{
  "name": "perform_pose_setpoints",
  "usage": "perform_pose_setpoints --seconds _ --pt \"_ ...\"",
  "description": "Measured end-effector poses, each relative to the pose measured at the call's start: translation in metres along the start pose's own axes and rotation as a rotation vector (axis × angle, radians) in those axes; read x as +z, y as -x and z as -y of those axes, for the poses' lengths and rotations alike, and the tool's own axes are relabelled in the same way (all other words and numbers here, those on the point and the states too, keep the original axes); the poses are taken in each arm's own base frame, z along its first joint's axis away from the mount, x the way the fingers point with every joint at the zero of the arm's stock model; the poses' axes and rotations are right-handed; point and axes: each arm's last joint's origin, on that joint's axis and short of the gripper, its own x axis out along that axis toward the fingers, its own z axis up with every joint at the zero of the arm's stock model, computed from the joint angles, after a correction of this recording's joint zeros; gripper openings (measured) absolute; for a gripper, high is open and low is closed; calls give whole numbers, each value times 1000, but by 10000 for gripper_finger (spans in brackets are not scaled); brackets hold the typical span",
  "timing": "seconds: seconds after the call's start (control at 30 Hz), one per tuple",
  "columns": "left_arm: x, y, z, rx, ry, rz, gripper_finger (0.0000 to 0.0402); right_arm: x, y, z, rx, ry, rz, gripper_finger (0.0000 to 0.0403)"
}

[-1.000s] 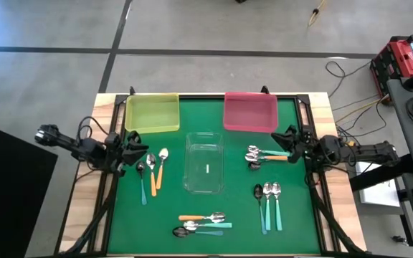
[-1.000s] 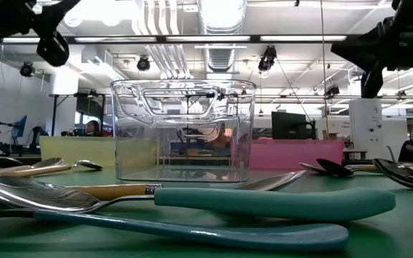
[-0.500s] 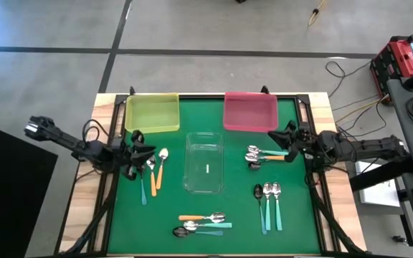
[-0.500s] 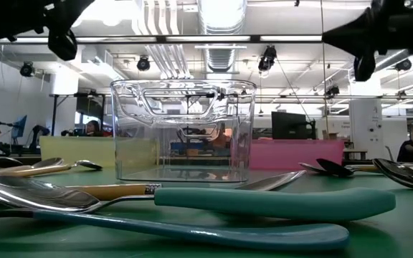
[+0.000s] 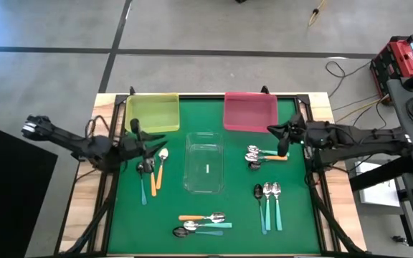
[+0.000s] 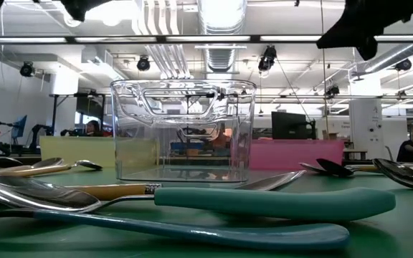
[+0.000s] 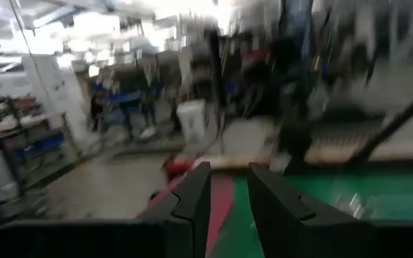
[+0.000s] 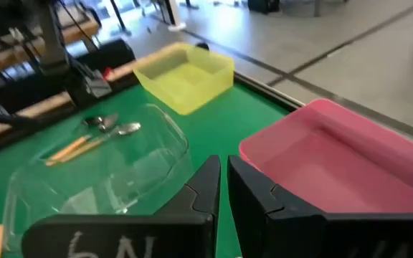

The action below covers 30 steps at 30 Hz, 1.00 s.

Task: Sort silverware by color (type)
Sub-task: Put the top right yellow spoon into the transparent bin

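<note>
A green felt-covered table with a pale wooden border carries everything. On it, toward the far edge, sit a square yellow plastic tray and a square pink plastic tray, with a clear rectangular plastic bin between and nearer the middle.

The left arm reaches in over the table's left side; its left gripper hangs above a cluster of three spoons, two with orange handles and one teal, and its fingers stand slightly apart with nothing between them. The right gripper hovers above a heap of spoons near the pink tray, fingers pressed together and empty.

Three teal-handled spoons lie side by side at the near right. Another small pile, one orange handle and teal ones, lies at the near edge.

White handwriting on the right gripper's body in its wrist view cannot be made out.
</note>
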Motion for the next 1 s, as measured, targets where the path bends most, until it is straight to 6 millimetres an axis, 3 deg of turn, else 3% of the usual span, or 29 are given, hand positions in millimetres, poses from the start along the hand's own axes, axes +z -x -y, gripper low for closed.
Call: perform_pose_setpoints --seconds 0.17,0.37,0.53,0.8,1.0 --pt "17 -14 -12 -50 -124 -146 77 9 -9 -8 -20 113 -42 20" --pt "24 -29 -26 -133 -224 -116 77 20 -20 -19 -27 124 -70 20" --pt "24 -33 -41 -48 -219 -47 77 25 -29 -27 -46 148 -184 20" --pt "-1 -23 -48 76 -188 133 77 44 -30 -38 -111 110 -474 20" --pt "-10 -14 -54 230 -165 240 77 47 -38 -44 -211 216 -739 20"
